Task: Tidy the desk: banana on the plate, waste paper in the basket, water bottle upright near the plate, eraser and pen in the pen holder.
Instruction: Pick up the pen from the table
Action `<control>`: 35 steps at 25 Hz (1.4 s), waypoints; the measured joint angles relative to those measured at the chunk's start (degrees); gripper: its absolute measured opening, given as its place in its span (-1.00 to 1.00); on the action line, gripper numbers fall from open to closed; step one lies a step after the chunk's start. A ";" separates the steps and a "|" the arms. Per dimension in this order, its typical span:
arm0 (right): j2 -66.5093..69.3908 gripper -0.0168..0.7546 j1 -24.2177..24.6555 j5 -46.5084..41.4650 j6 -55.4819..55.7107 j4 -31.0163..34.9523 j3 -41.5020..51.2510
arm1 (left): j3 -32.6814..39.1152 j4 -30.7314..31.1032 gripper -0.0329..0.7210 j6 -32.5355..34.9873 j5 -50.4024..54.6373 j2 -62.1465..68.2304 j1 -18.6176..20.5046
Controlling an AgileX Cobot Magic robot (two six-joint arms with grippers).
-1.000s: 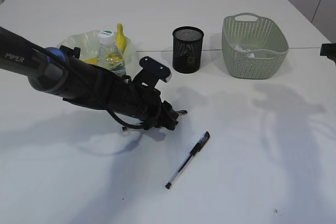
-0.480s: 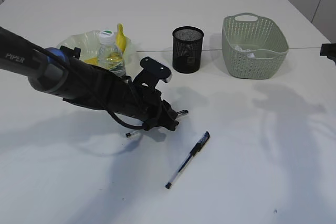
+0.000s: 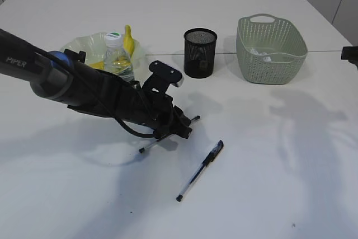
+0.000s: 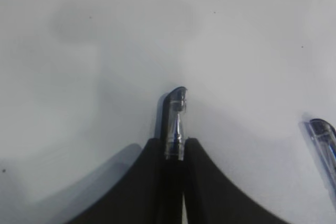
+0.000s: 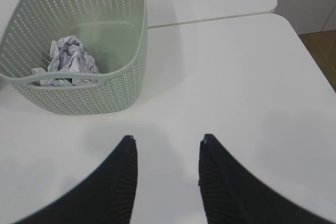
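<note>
Exterior view: the left gripper sits low over the desk, its jaws clenched on a pen whose ends stick out on either side. A second pen lies free on the desk just beside it, toward the front. Behind the arm, the banana rests in the plate, and the water bottle stands upright at the plate's near edge. The pen holder stands mid-table, and the basket is to its right.

Left wrist view: the two dark fingers press together around the clear barrel of the gripped pen; the second pen shows at the right edge.

Right wrist view: the right gripper hovers above bare desk with jaws parted and nothing between them. Waste paper lies crumpled inside the basket ahead of it.
</note>
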State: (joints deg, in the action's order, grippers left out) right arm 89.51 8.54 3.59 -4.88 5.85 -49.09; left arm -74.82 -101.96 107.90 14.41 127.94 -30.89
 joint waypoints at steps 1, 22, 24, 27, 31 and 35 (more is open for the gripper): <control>0.00 -0.18 0.00 0.00 0.00 0.00 0.00 | 0.00 -0.04 -0.71 0.00 0.00 0.00 0.00; 0.00 -0.18 0.00 0.00 0.00 0.00 0.00 | 0.00 -0.73 -0.84 0.00 0.41 0.00 0.00; 0.00 -0.13 0.00 0.00 0.00 0.00 0.00 | 0.00 -0.73 -0.82 -0.45 0.41 0.00 0.00; 0.00 -0.17 0.00 0.00 0.00 0.00 0.00 | 0.00 -0.73 -0.77 -1.48 0.41 0.00 0.00; 0.00 -0.18 0.00 0.00 0.00 0.00 0.00 | 0.00 -0.58 -0.73 -2.18 0.41 0.00 0.00; 0.00 -0.18 0.00 0.00 -0.11 0.00 0.00 | 0.00 3.43 -0.71 -6.49 0.41 0.00 0.00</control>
State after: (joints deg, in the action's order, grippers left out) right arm 89.51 8.54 3.59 -4.99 5.85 -49.09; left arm -74.82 -98.53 101.41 14.82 127.94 -30.89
